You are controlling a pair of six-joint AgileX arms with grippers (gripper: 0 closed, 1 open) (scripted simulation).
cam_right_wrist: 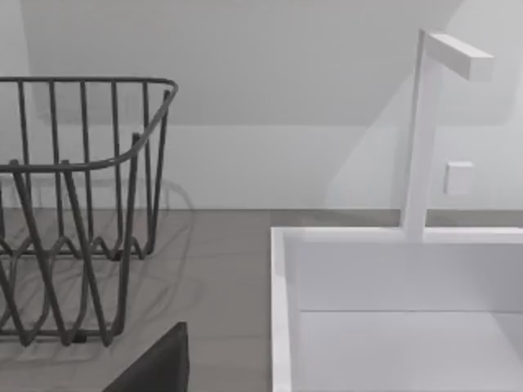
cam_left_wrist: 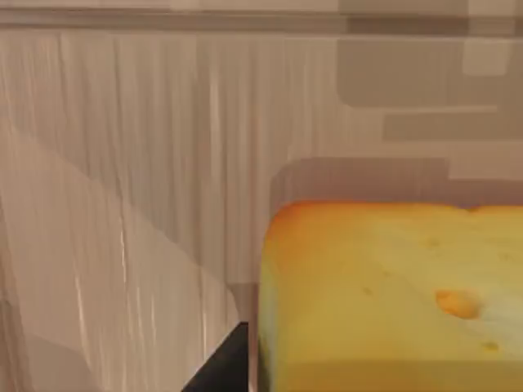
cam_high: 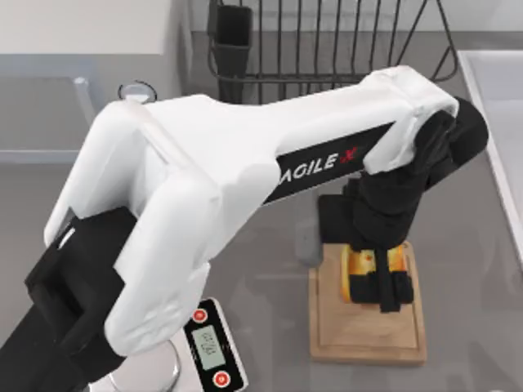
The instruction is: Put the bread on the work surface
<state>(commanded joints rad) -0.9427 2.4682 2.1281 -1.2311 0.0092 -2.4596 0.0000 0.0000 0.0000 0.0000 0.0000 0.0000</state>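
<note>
One chunk of bread hangs in your left gripper, low over the cutting board.
Its jaws are closed on the bread's sides, over the board's upper middle, so letting go should land it inside the grooved border; your right arm sits parked near the sink.

The grey surface carries a wooden cutting board, a digital scale beside it, and a wire rack.
</note>
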